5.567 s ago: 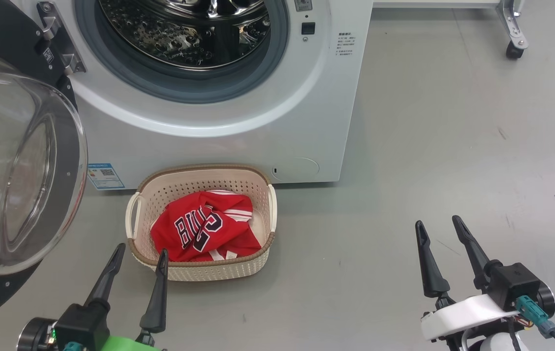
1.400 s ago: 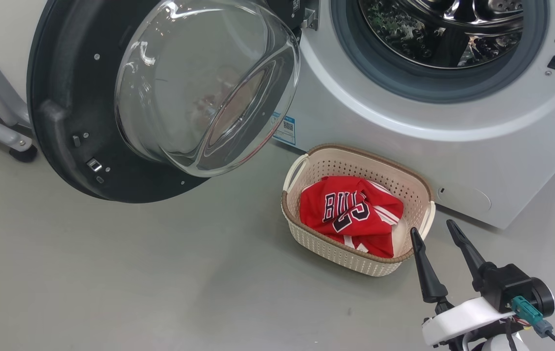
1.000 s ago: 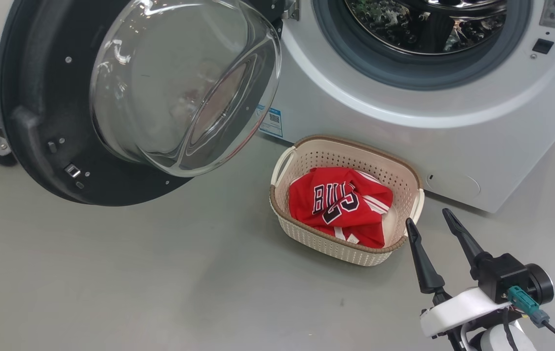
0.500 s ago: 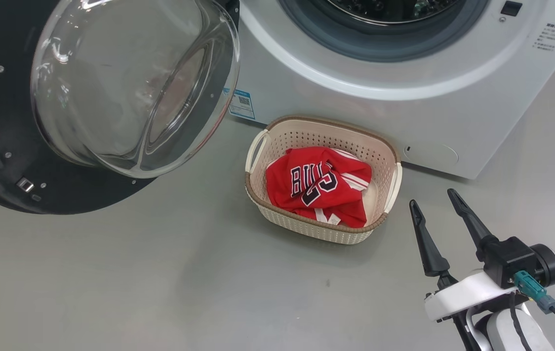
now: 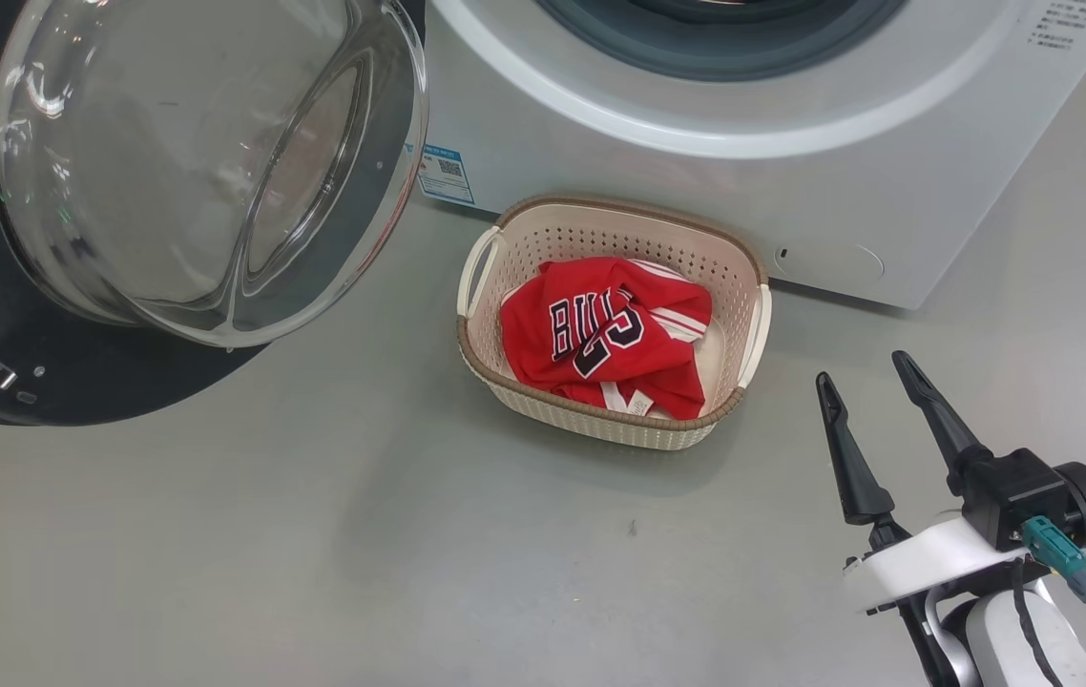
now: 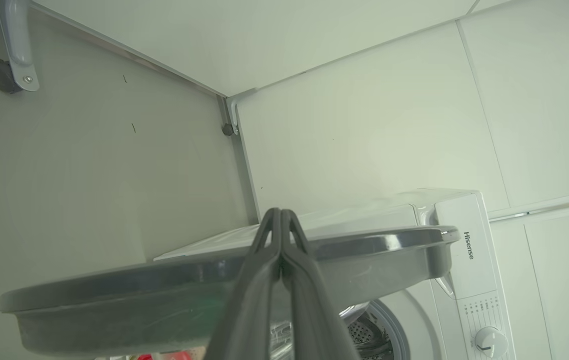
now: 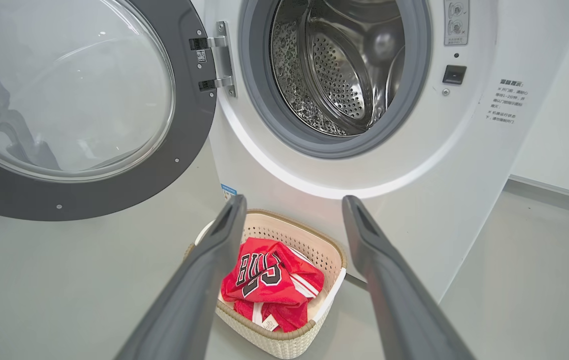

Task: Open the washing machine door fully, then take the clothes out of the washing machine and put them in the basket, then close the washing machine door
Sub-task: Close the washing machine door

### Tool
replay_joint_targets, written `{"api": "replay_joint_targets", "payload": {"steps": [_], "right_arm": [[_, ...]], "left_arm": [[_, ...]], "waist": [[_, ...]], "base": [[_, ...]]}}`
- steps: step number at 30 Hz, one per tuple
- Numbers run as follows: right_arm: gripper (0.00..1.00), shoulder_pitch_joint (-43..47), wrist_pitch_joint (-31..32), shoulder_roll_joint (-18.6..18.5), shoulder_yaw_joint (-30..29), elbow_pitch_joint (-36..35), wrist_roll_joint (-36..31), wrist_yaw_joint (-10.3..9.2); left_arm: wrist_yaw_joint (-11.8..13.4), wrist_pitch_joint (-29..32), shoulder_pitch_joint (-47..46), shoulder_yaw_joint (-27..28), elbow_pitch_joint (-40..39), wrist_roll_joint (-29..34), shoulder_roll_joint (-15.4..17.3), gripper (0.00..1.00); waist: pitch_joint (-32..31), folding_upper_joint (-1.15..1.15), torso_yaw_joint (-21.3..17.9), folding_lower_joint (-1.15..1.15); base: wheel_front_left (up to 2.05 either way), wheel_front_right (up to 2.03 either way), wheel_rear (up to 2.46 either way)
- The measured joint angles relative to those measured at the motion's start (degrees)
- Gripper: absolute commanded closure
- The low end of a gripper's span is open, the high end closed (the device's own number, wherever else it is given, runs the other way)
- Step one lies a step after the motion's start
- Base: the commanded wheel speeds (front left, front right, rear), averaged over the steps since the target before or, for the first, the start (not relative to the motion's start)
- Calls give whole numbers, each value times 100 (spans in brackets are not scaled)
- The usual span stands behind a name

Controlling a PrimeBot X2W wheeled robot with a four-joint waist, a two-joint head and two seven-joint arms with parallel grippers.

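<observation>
Grey floor (image 5: 314,553) is shown in front of the washing machine (image 5: 696,210), a white front-loader with its steel drum (image 7: 344,70) exposed inside a grey rubber rim. The washing machine door (image 5: 75,391) is swung wide open on its hinge at the left of the opening, and its clear glass bowl (image 5: 190,162) bulges outward from the black ring. The basket (image 5: 600,429) is set on the floor just before the machine's lower front, near a small blue label (image 5: 446,175). The clothes (image 5: 610,329) are bunched inside the basket, with the dark, white-edged lettering uppermost.

The right gripper (image 5: 862,366) is held over the floor to the right of the basket and apart from it. Its fingers are spread and nothing is between them. In the right wrist view the basket is framed between these fingers.

The left gripper (image 6: 280,215) is seen with its fingers pressed together tip to tip, set against the door's outer edge and a white tiled wall (image 6: 364,125). Whether the door is touched cannot be told.
</observation>
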Motion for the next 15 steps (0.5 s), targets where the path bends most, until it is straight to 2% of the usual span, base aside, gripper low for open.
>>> {"api": "replay_joint_targets", "payload": {"steps": [15], "right_arm": [[0, -94, 33, -14, 16, -16, 0, 16]], "left_arm": [[-286, 249, -298, -316, 639, 52, -12, 100]], "waist": [[49, 0, -13, 0]], "base": [[0, 0, 0]]}}
